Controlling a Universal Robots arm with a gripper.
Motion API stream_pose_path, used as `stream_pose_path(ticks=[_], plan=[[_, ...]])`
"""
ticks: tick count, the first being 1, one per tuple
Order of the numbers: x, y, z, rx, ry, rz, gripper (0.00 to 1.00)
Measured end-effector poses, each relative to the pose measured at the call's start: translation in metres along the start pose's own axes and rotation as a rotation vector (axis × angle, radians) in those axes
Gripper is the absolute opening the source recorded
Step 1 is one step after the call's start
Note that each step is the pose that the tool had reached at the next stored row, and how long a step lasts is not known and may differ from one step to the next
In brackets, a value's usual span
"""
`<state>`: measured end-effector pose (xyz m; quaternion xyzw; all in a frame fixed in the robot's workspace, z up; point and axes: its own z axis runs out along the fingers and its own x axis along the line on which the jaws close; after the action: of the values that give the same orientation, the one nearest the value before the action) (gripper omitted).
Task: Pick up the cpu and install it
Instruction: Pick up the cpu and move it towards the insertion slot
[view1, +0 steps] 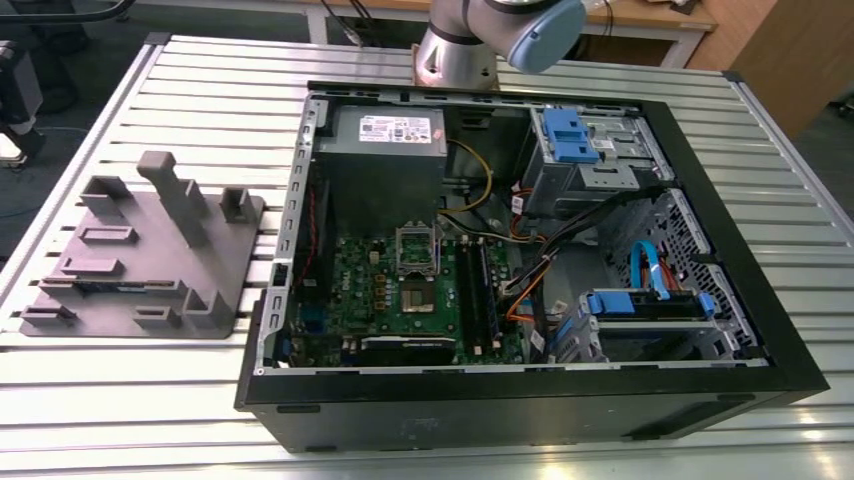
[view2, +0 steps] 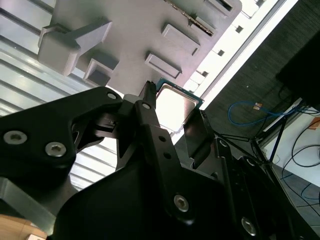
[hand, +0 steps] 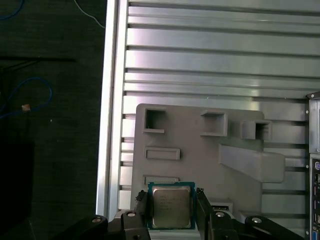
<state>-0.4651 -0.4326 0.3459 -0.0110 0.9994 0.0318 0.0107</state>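
Note:
The cpu (hand: 171, 206) is a small square chip with a silvery top and a thin rim. My gripper (hand: 171, 200) is shut on it, a black finger (hand: 141, 206) pressing each side. In the second wrist view the cpu (view2: 176, 104) sits between the same fingertips of the gripper (view2: 175, 107). It hangs above the grey fixture plate (hand: 200, 150), near that plate's edge. In the exterior view the green motherboard (view1: 354, 290) lies inside the open computer case (view1: 747, 300). Its socket (view1: 418, 297) has the shiny hinged frame (view1: 416, 243) flipped up.
The grey fixture plate (view1: 147, 250) with raised blocks lies on the slatted metal table (view1: 200, 100), on the exterior view's left of the case. Inside the case are a grey power supply (view1: 387, 135), blue drive brackets (view1: 567, 135) and loose cables (view1: 534, 270). The arm's base (view1: 461, 50) stands behind the case.

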Motion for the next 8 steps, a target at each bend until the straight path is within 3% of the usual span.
stream_pose_path(ticks=[8], plan=[[0.0, 0.0, -0.0003, 0.0002, 0.0002, 0.0, 0.47]])
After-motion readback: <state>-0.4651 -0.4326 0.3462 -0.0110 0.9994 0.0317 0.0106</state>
